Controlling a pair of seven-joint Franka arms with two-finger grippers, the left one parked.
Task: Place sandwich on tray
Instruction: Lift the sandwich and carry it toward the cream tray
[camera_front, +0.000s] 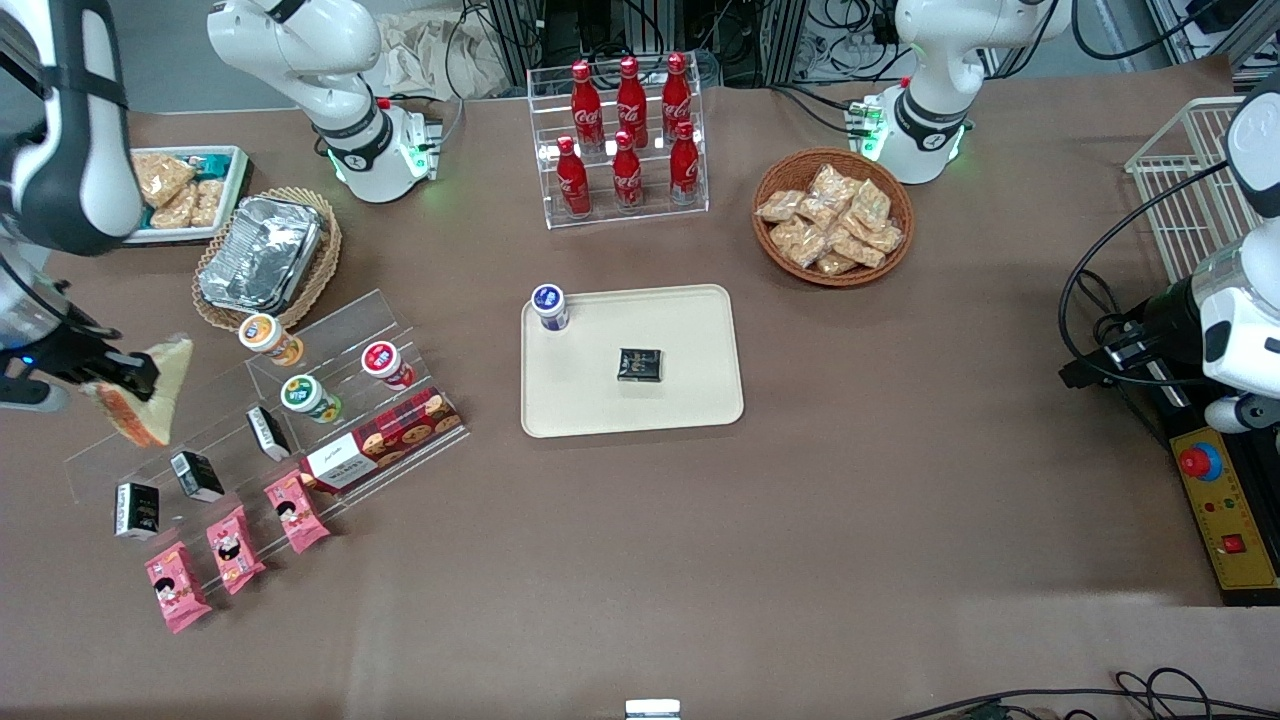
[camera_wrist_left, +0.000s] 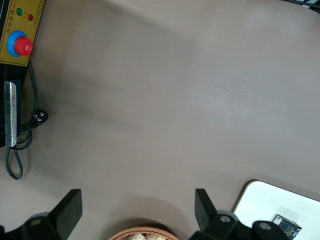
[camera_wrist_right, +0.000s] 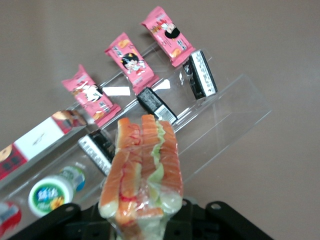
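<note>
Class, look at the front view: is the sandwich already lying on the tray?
No, the gripper holds the sandwich above the clear display stand, well apart from the tray.

**Even overhead light, soft shadows, blur near wrist cam**

The table (camera_front: 800, 520) is lit evenly from above; a paler band is seen nr the front edge. Short soft shadows are cast beside the tray (camera_front: 700, 400). Glare is caught on the foil container (camera_front: 262, 252) and acrylic stand (camera_front: 330, 330). The sandwich (camera_wrist_right: 142, 175), held by the gripper (camera_front: 112, 378), is rendered soft at close range in the wrist view, w/ wrap sheen. A dim vignette is noted in the left wrist view.
</note>
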